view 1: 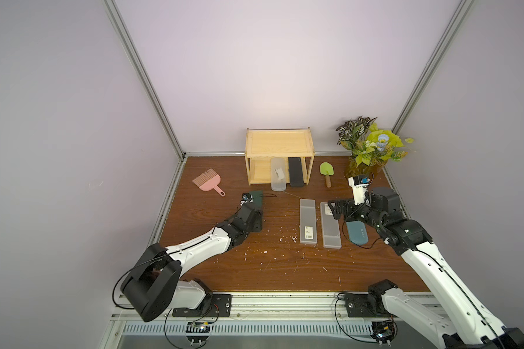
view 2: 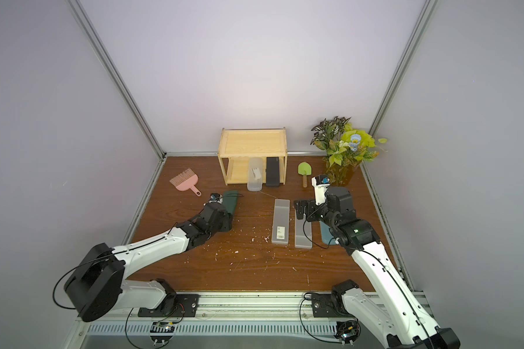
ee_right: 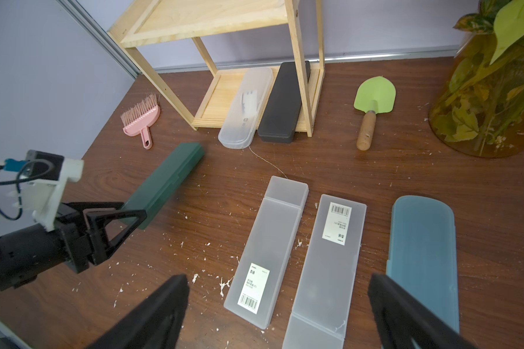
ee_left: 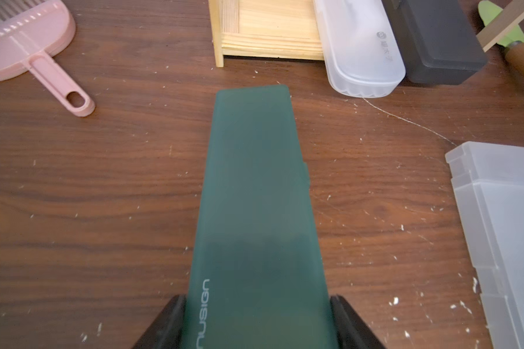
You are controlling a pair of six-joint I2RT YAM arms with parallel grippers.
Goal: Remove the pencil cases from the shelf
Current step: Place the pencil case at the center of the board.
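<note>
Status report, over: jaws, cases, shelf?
Left jaws shut on dark green case, off the shelf. Right jaws open, empty. Clear case, black case on lower tier. Nothing blocking.

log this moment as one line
left hand: shut on dark green pencil case | right hand: open, empty | shelf holds: clear case, black case

The scene was enclosed by plain pale lilac-grey walls (view 1: 285,60), joined at the rear corners by slanting silver aluminium posts (view 1: 146,81). A soft, warm patch of light (view 1: 279,99) was cast low on the back wall. The floor of the cell was formed by a dark brown wood-grain tabletop (view 1: 254,266), seen scratched and strewn with small white flecks (view 1: 293,240). Its near edge was bordered by a silver metal rail (view 1: 285,297) and a slotted grey cable duct (view 1: 285,328).
</note>
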